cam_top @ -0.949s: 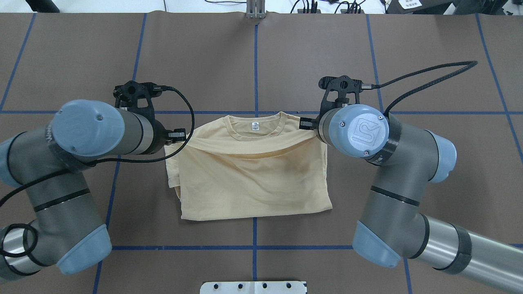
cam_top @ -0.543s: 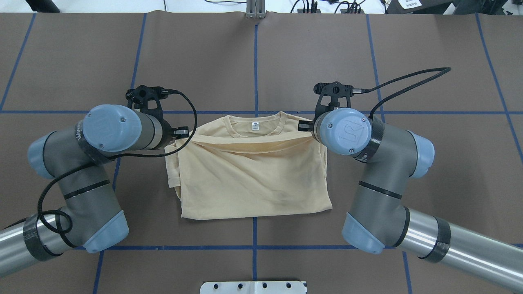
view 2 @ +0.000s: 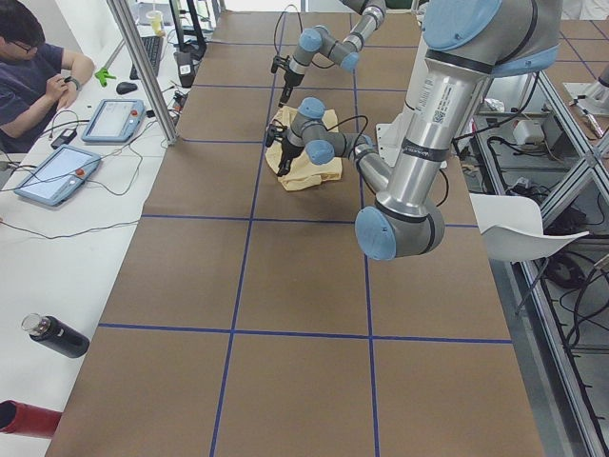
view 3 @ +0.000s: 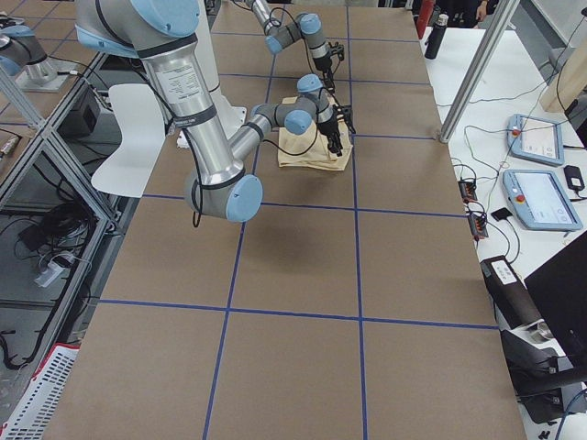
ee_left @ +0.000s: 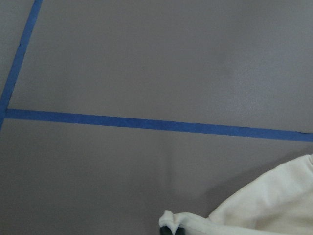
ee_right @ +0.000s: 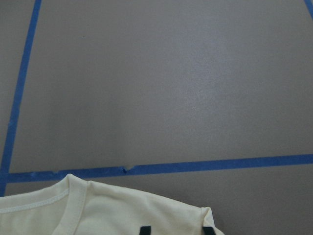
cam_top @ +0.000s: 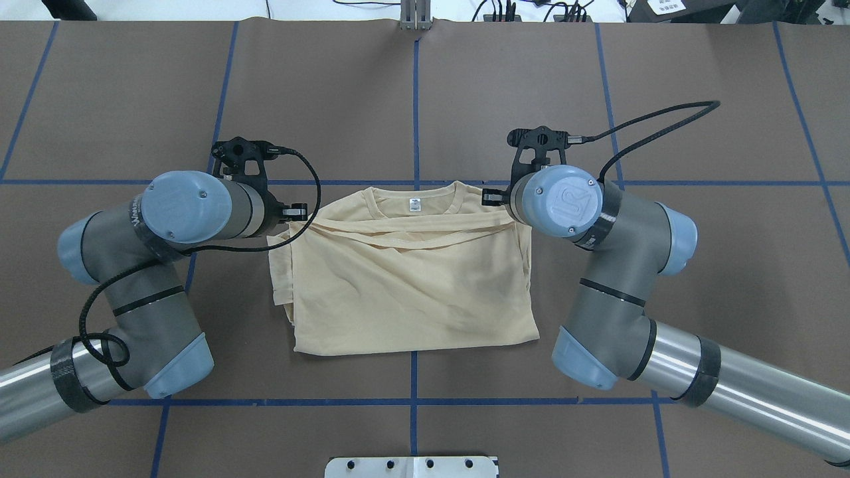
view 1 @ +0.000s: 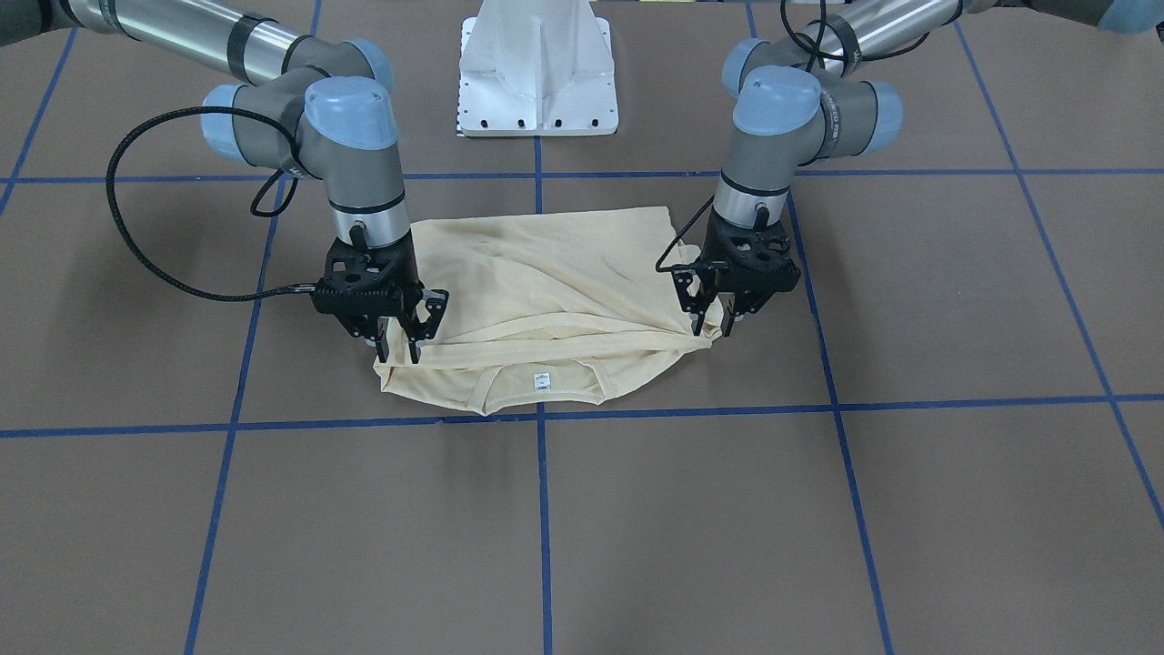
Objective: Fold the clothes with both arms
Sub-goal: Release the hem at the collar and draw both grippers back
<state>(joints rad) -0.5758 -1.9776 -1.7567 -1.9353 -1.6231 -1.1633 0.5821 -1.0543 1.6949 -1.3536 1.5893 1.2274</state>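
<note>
The clothes are one cream-yellow shirt (cam_top: 412,292) lying folded on the brown table, collar and white tag (cam_top: 415,205) on the far side. Its folded-over edge (cam_top: 412,236) runs across just below the collar. My left gripper (view 1: 712,329) is at the shirt's left shoulder and is opening on a bunched corner of cloth (ee_left: 171,219). My right gripper (view 1: 400,350) stands at the other shoulder. In the right wrist view its fingertips (ee_right: 145,230) stand apart over the shirt (ee_right: 122,210), so it is open.
The white pedestal base (view 1: 536,82) stands on the near side of the shirt. Blue tape lines (cam_top: 415,99) grid the table. In the exterior left view a person (view 2: 33,76) sits at a side bench with tablets (view 2: 52,176) and a bottle (view 2: 57,335).
Both grippers have moved a little toward the collar and lower. The folded-over edge has come down slack nearer the neckline. The right gripper's cable loop has swung inward.
</note>
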